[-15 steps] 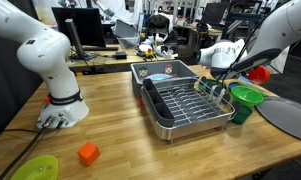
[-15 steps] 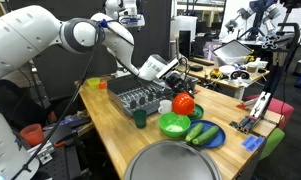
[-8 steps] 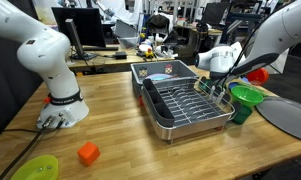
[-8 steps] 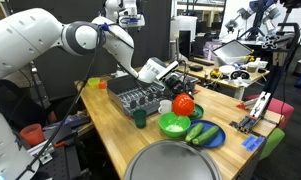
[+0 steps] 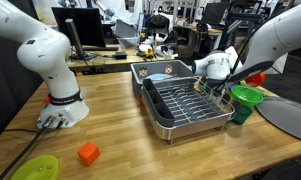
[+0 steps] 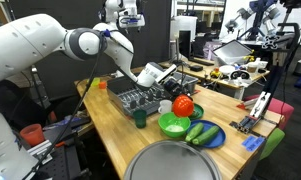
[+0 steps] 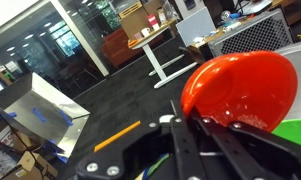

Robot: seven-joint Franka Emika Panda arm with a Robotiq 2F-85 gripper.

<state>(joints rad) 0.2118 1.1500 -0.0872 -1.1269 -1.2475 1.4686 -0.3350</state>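
Red bowl hangs just above the green bowl (image 5: 247,96), beside the rack (image 5: 190,125) toward one end of the worktop (image 5: 110,130). It looks light and stiff, most likely plastic, with a smooth, slick surface. The rim is the place to hold it, gripped firmly so the bowl's weight cannot twist it round between the fingers. The hand (image 7: 190,122) is closed. In the wrist view its fingers appear clamped on that rim, with the red bowl just ahead of them. In an exterior view the arm (image 6: 85,40) arches high over the rack, its forearm sloping down and its wrist bent so that the hand tilts toward the green bowl.
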